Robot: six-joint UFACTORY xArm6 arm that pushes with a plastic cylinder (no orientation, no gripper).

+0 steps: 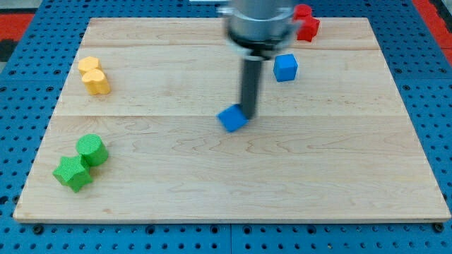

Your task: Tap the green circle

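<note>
A single camera looks down at a steep angle from above the view's bottom edge onto the pale wooden plank desk (pixel 212 204), set back enough to take in all four of its edges. Blue perforated metal base (pixel 21 56) shows around the sides. The far edge looks narrower than the near one. The arm's grey metal cylinder (pixel 258 21) is cut off at the view's top.
</note>
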